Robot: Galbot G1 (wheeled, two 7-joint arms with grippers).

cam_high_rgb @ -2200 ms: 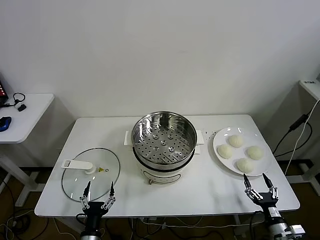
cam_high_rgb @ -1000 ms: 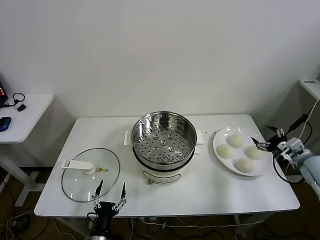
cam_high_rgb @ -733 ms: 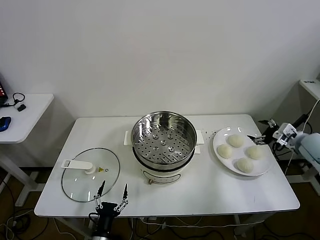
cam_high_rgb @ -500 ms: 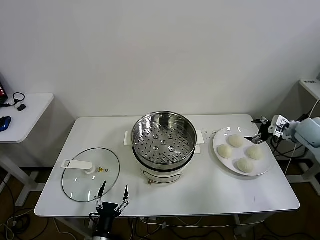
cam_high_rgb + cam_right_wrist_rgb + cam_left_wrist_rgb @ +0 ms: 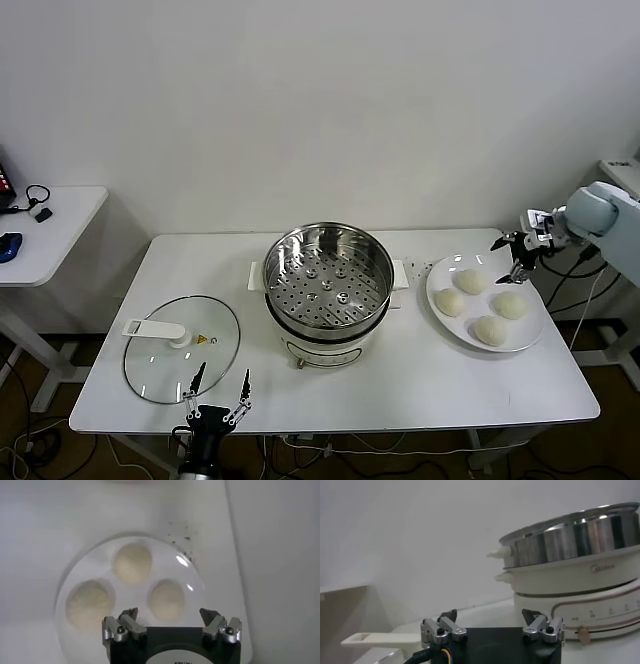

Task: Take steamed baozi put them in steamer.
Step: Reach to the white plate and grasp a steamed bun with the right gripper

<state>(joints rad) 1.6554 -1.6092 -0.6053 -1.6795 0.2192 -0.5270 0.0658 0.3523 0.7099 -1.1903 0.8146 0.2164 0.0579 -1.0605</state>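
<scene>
Right end effector [image 5: 515, 256] is released, empty, above the far right edge of the plate [image 5: 450, 325], where four steamed baozi [image 5: 450, 302] lie. Left end effector [image 5: 216, 392], released, sits parked at the near desk [image 5: 420, 385] edge. Steamer [image 5: 327, 283] stands mid-desk, left of the plate.

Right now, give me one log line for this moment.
right gripper: open, above plate | steamed baozi: four on plate | steamer: empty | left gripper: open, parked near edge
</scene>
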